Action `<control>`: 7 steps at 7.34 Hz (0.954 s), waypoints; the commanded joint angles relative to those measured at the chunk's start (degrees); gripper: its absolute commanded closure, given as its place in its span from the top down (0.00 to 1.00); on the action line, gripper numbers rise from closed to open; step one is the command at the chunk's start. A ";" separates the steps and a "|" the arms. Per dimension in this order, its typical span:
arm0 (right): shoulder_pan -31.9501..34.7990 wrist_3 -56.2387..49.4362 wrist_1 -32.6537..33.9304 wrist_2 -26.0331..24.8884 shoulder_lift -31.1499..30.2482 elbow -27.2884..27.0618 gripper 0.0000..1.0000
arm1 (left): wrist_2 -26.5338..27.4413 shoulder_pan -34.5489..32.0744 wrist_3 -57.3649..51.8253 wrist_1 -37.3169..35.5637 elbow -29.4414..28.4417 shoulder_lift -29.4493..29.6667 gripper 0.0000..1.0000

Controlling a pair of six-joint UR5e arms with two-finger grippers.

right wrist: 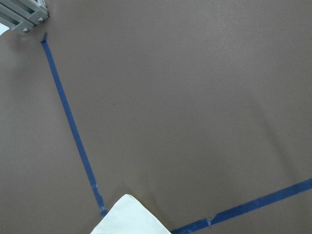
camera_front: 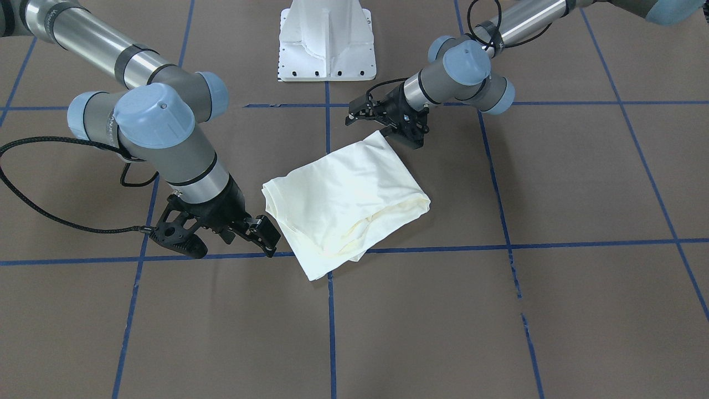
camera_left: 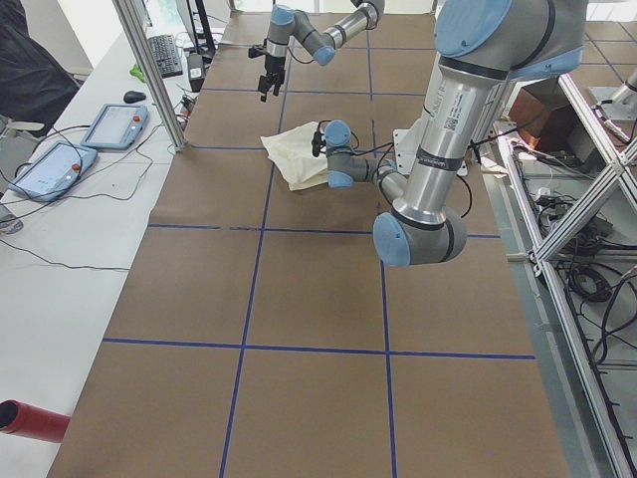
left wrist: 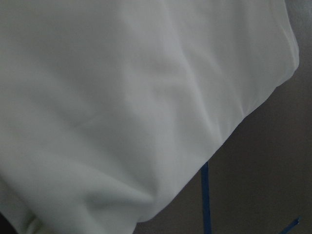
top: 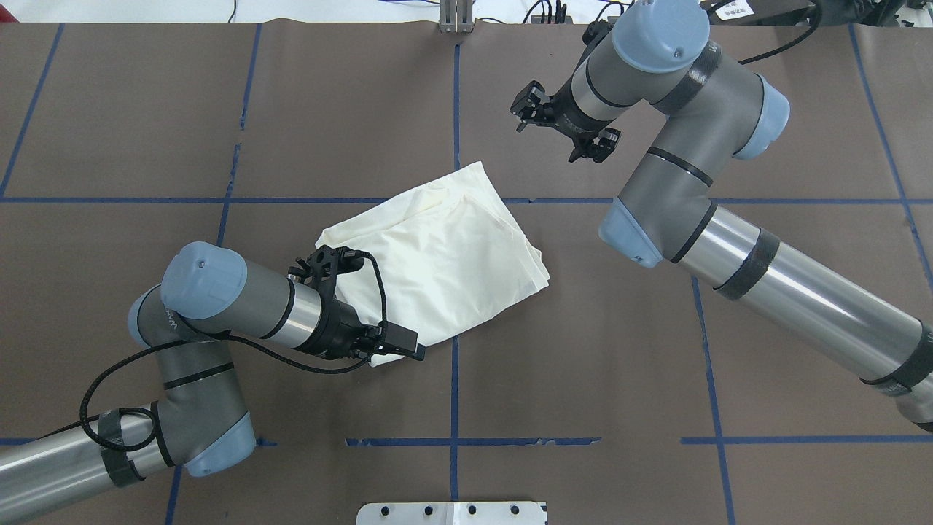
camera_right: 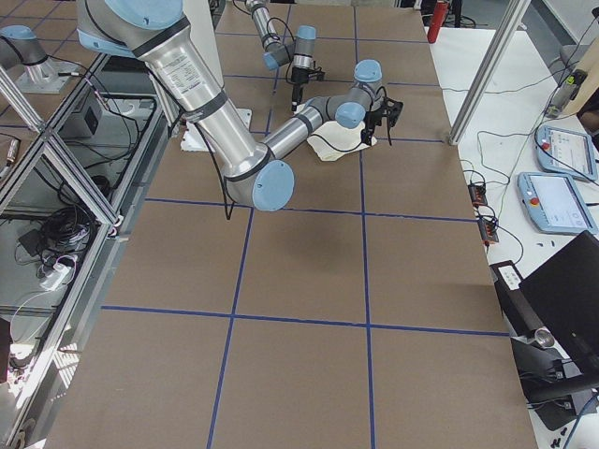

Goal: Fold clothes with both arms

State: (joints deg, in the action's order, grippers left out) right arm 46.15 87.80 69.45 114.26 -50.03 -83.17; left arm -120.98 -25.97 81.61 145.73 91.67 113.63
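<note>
The clothes are one pale cream shirt (camera_front: 343,199) (top: 444,255), lying folded into a rough rectangle, turned diagonally, near the table's middle. Only plain cream fabric shows. My left gripper (camera_front: 357,111) (top: 404,344) hovers at the shirt's corner nearest the robot base, open, with no cloth in it. The left wrist view is filled by the shirt (left wrist: 122,97). My right gripper (camera_front: 270,239) (top: 526,109) is open and apart from the cloth, beyond the far corner. The right wrist view catches only that shirt corner (right wrist: 129,219).
Brown table cover with a grid of blue tape lines (camera_front: 331,332). White pedestal base (camera_front: 327,44) at the robot's side. An aluminium post (top: 455,18) stands at the far edge. A side desk holds teach pendants (camera_left: 60,164); a red cylinder (camera_left: 30,420) lies there.
</note>
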 commanded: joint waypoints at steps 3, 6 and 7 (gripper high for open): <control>0.43 -2.19 0.16 0.17 -2.26 -1.90 1.00 | -0.30 -1.27 0.05 -0.53 7.72 -8.41 1.00; 4.90 -14.37 4.44 4.13 -9.63 -8.30 1.00 | -2.57 -11.08 -5.28 -0.89 13.08 -16.47 1.00; 6.40 -22.07 7.51 4.13 -12.17 -11.02 1.00 | -3.11 -15.47 -8.19 -1.06 13.27 -18.25 1.00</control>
State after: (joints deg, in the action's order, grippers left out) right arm 50.70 73.84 73.61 117.94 -58.99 -90.90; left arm -123.03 -36.31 77.06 144.84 103.78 98.39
